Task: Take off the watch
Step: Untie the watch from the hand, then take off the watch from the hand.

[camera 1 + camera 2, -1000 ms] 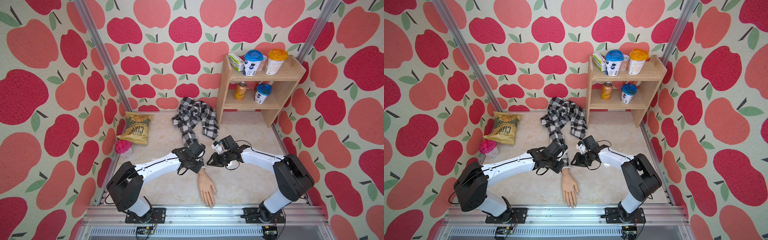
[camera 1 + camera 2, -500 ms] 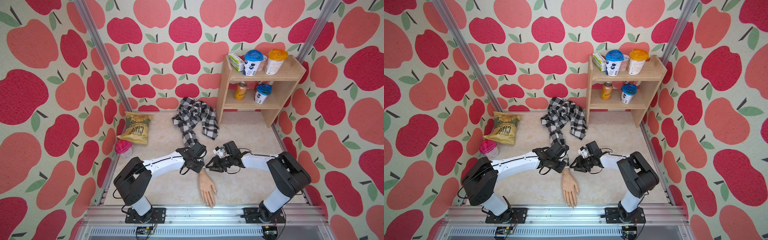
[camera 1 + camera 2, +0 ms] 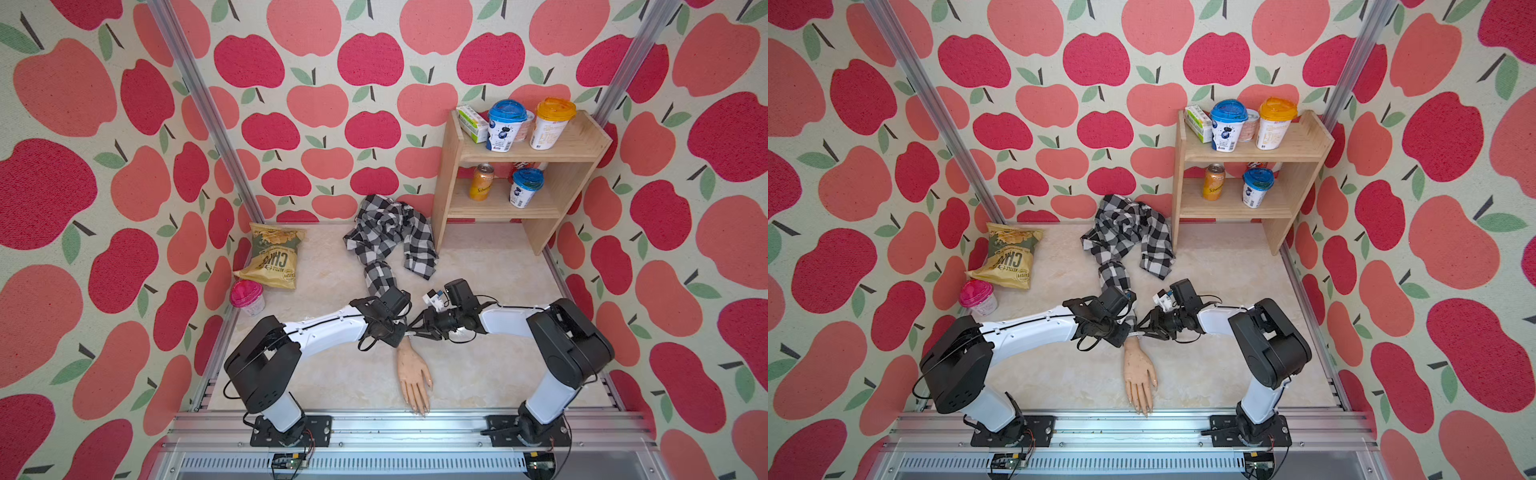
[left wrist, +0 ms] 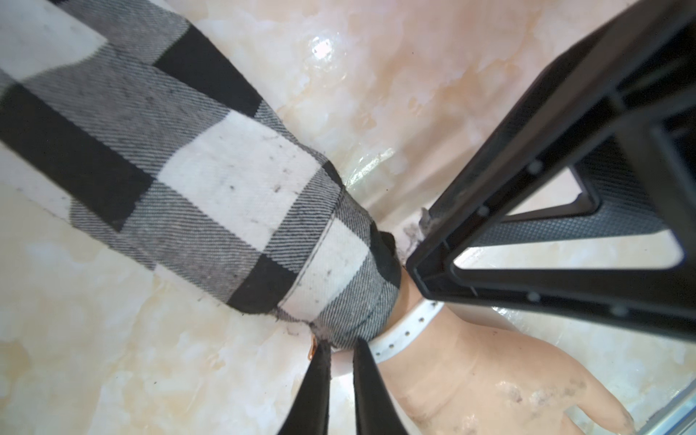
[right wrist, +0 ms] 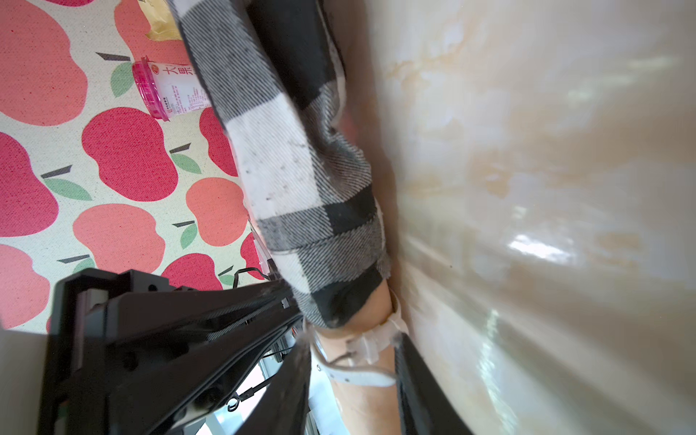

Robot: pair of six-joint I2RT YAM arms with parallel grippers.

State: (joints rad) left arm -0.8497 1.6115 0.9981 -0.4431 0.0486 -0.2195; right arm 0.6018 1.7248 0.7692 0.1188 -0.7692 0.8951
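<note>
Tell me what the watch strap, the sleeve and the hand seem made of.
The watch strap: smooth matte white, punched holes, likely soft plastic or rubber. The sleeve: woven cotton-like flannel, diagonal twill ribs visible. The hand: skin-toned moulded plastic or vinyl, faint sheen.

The left arm [image 3: 328,328] and right arm [image 3: 511,320] share one build: glossy white link shells between bulky matte black joint housings. Each stands on a black base plate [image 3: 291,430] bolted to a silver aluminium rail [image 3: 395,422] at 6 o'clock in both top views. Thin black cables [image 3: 365,345] loop at the wrists. The left end effector [image 4: 341,344] has slim, tapering black fingers [image 4: 312,395]. The right end effector [image 5: 354,361] has open triangular black frames with knurled pads. A small white block [image 3: 432,297] with a blue spot sits on the right wrist.
</note>
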